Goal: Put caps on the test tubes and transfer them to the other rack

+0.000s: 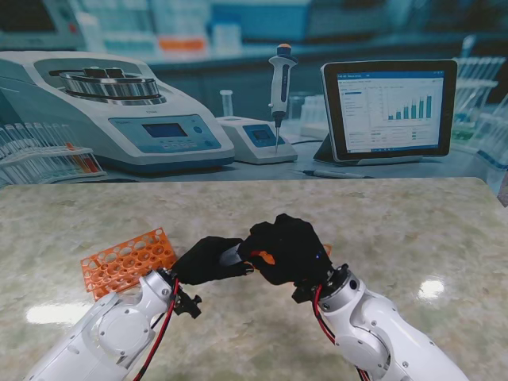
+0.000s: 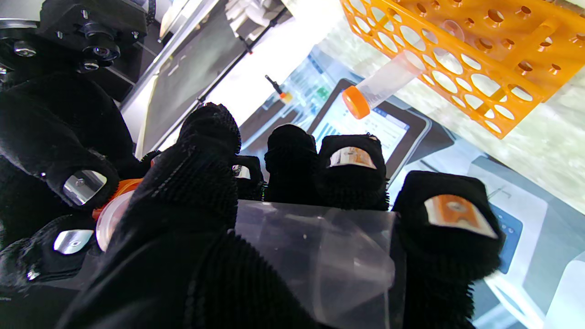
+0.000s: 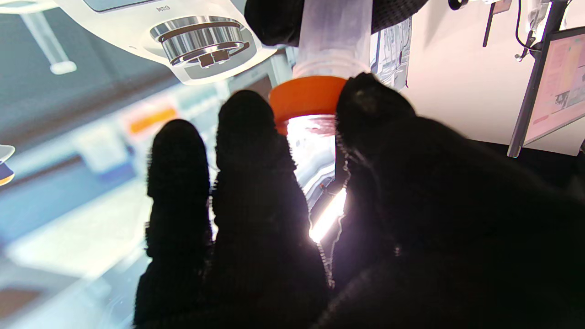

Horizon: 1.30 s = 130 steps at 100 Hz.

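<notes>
My two black-gloved hands meet over the middle of the table. My left hand (image 1: 205, 260) is shut on a clear test tube (image 1: 232, 254) (image 2: 315, 256), held roughly level. My right hand (image 1: 290, 248) pinches an orange cap (image 1: 262, 257) (image 3: 306, 98) at the tube's mouth (image 3: 333, 36), thumb and fingers around its rim. I cannot tell whether the cap is seated. An orange rack (image 1: 127, 260) lies to the left, beside my left wrist. In the left wrist view an orange rack (image 2: 461, 59) holds one capped tube (image 2: 384, 84).
A sliver of orange (image 1: 327, 250) shows behind my right hand. The marble table (image 1: 413, 230) ends at a printed lab backdrop with a centrifuge (image 1: 119, 111), a pipette (image 1: 279, 87) and a tablet (image 1: 389, 107).
</notes>
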### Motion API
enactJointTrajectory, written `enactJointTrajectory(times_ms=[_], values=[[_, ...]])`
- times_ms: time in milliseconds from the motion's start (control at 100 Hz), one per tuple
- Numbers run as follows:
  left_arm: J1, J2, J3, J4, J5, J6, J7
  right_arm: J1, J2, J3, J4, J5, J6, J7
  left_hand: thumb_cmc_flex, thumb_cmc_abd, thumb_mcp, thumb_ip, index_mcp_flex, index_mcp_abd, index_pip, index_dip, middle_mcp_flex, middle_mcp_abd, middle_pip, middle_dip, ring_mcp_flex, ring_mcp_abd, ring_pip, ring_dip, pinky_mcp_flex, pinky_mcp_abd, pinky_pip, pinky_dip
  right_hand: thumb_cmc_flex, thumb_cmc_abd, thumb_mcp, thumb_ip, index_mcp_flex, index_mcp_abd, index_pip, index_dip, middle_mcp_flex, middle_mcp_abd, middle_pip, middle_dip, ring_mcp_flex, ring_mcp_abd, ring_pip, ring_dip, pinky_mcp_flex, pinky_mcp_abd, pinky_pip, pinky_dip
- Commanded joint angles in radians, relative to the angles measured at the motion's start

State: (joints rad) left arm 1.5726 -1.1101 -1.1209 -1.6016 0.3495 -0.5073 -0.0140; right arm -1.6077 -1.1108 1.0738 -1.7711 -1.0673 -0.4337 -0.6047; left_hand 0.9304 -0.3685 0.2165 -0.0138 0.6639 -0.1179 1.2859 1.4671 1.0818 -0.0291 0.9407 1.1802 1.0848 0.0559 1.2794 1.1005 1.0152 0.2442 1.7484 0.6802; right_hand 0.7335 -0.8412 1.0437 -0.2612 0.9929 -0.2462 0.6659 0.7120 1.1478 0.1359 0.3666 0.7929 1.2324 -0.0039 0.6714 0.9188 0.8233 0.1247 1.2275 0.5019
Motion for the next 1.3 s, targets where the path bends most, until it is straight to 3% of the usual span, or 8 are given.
enactJointTrajectory(times_ms=[0, 1290], values=[[0.002, 0.0, 0.001, -0.008, 0.001, -0.003, -0.003, -0.007, -0.006, -0.007, -0.004, 0.004, -0.001, 0.001, 0.017, 0.033, -0.011, -0.002, 0.012, -0.055, 0.088, 0.057, -0.005, -0.047, 0.003, 0.011, -0.001, -0.03, 0.003, -0.011, 0.029, -0.042, 0.116, -0.016, 0.192, 0.06, 0.184, 0.086, 0.033, -0.017, 0.018, 0.017, 0.143, -0.204, 0.148, 0.041, 0.027, -0.035, 0.043, 0.02, 0.009, 0.006, 0.027, 0.0], [0.011, -0.001, -0.003, -0.017, 0.013, -0.01, 0.008, -0.045, -0.015, -0.019, -0.01, 0.031, -0.025, -0.024, 0.021, 0.036, -0.015, -0.003, 0.008, -0.055, 0.087, 0.059, -0.009, -0.05, 0.003, 0.013, -0.004, -0.031, -0.001, -0.01, 0.025, -0.043, 0.11, -0.015, 0.192, 0.066, 0.183, 0.089, 0.033, -0.018, 0.018, 0.019, 0.142, -0.206, 0.149, 0.044, 0.028, -0.035, 0.044, 0.025, 0.012, 0.006, 0.026, 0.014]])
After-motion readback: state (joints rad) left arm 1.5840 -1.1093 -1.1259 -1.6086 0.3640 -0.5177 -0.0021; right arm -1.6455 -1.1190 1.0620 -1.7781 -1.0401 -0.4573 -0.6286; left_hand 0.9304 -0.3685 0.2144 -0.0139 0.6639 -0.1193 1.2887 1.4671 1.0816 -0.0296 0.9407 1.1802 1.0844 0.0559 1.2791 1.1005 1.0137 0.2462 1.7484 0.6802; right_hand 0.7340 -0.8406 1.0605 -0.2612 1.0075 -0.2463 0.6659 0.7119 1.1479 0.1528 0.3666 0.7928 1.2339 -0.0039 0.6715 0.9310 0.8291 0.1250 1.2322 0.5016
